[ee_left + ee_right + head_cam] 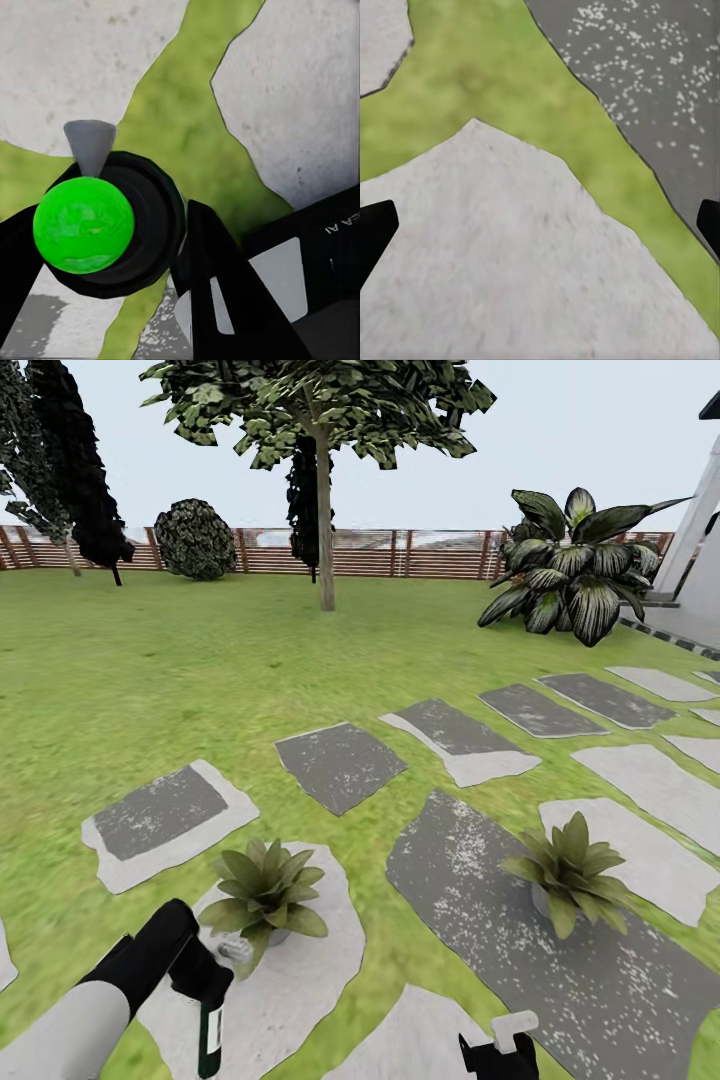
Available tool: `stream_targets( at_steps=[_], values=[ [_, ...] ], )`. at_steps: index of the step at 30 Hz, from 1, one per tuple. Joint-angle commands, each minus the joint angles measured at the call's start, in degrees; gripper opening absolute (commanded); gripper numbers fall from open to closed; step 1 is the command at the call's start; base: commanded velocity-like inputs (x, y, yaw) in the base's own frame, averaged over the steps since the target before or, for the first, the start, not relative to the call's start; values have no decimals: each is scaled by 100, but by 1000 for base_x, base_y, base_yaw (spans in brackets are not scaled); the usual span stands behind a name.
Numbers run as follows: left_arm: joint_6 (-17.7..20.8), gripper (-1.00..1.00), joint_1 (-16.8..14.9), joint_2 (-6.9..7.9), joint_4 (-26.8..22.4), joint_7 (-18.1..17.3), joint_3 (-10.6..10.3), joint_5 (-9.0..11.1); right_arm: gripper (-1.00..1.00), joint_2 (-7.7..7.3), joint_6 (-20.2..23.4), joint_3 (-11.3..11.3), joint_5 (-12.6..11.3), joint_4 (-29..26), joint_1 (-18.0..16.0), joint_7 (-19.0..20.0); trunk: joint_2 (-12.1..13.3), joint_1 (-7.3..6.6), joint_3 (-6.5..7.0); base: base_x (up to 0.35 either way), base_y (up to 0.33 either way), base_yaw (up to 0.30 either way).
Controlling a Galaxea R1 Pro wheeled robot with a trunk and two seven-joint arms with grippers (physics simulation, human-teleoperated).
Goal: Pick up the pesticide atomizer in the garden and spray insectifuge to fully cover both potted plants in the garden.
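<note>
My left gripper [203, 978] is shut on the pesticide atomizer [210, 1036], whose dark green bottle hangs below the fingers. The gripper's pale grey part sits right beside the left potted plant [262, 886], a green rosette on a pale stepping stone [300, 970]. In the left wrist view the atomizer [84, 223] shows end-on as a bright green round with a grey nozzle, black fingers [217, 285] on either side. The right potted plant [570, 872] stands on a dark speckled stone [470, 900]. My right gripper [500, 1050] hovers low and open [540, 229] over a pale stone.
Stepping stones [340, 763] run across the lawn toward the far right. A big striped broad-leaved plant [570, 565] and a white wall [700, 530] stand at the right. A tree trunk [325, 530], a round bush [195, 540] and the slatted fence [400, 555] lie far back.
</note>
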Motion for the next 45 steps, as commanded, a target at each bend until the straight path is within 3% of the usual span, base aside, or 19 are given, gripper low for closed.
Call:
stream_targets(
  at_steps=[1,45],
  values=[
    [78,-100,-2,4,-72,-65,-19,-64,100,-2,-17,17,14,5,-3,1,-2,-1,-5,0,0,0],
    [205,-100,75,16,-189,-64,-34,-86,100,7,-17,17,14,4,41,1,-2,-1,-5,45,16,0]
  ],
)
